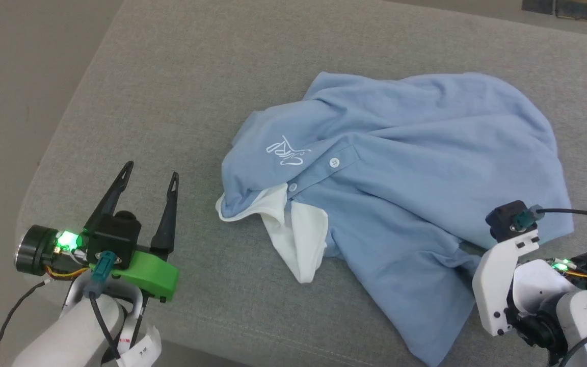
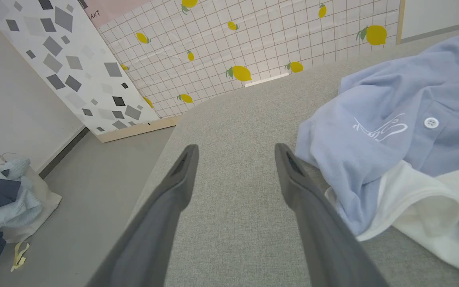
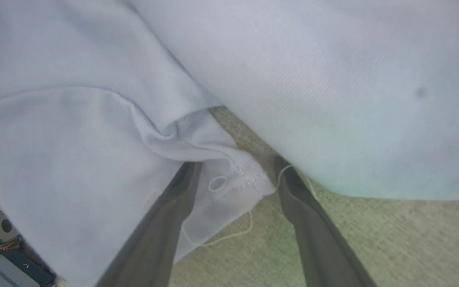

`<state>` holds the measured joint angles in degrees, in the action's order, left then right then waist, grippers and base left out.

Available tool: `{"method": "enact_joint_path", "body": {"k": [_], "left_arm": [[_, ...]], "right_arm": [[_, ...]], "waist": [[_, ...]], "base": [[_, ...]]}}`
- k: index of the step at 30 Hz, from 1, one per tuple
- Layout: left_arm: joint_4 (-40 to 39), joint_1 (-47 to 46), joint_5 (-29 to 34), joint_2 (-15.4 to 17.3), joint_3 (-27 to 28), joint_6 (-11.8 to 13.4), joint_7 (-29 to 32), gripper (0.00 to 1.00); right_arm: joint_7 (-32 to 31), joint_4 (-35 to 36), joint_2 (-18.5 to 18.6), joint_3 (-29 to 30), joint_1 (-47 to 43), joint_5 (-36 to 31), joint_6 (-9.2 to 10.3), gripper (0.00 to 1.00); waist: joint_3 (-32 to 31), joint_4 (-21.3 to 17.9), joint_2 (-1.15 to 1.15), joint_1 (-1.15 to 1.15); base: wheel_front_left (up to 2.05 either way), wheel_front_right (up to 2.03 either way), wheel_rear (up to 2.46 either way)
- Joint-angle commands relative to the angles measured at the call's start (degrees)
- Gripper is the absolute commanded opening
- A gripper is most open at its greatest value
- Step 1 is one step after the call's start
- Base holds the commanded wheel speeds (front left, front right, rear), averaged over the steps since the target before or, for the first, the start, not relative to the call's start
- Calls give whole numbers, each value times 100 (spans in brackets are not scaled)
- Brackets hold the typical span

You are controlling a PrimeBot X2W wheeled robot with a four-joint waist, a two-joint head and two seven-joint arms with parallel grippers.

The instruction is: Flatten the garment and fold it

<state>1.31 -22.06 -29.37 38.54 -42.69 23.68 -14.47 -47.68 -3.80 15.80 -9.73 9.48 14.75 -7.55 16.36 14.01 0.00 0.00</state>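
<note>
**Q:** Work surface?

**A:** Grey woven pad (image 1: 171, 76) with a rounded corner. Its edge drops to a plain grey floor (image 1: 18, 76).

**Q:** Surroundings, left wrist view?

**A:** Behind the pad stands a white gridded panel printed with lemons (image 2: 253, 40). Beside it is a white board with grey diamonds (image 2: 74, 71) on a pale wooden base. Next comes a plain white wall (image 2: 6, 99) with dark skirting. A bag of clothes (image 2: 2, 199) sits on the floor near that wall.

**Q:** Lighting?

**A:** Even, with soft shadows.

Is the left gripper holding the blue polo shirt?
No, the left gripper is open above bare grey upholstery, beside the polo shirt.
</note>
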Motion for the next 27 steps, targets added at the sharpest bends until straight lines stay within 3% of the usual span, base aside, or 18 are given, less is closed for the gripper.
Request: {"method": "enact_joint_path", "body": {"k": [1, 8, 17, 23, 27], "left_arm": [[32, -50, 90, -47, 45, -37, -52, 100], [184, 150, 45, -36, 177, -126, -52, 100], [178, 215, -61, -20, 192, -198, -38, 100], [135, 104, -40, -104, 144, -211, -15, 100], [149, 15, -18, -170, 115, -228, -13, 100]], "right_arm": [[-2, -407, -89, -195, -139, -24, 6, 0], [539, -116, 124, 38, -158, 217, 6, 0], [353, 607, 1590, 856, -189, 799, 6, 0], [213, 228, 2469, 1368, -260, 954, 6, 0], [489, -290, 2793, 1666, -270, 747, 6, 0]], "waist": [[57, 70, 0, 0], [-251, -303, 0, 0], [-316, -804, 0, 0], [-109, -833, 0, 0], [66, -749, 0, 0]], "base": [[0, 0, 0], [0, 0, 0], [0, 0, 0], [0, 0, 0], [0, 0, 0]]}}
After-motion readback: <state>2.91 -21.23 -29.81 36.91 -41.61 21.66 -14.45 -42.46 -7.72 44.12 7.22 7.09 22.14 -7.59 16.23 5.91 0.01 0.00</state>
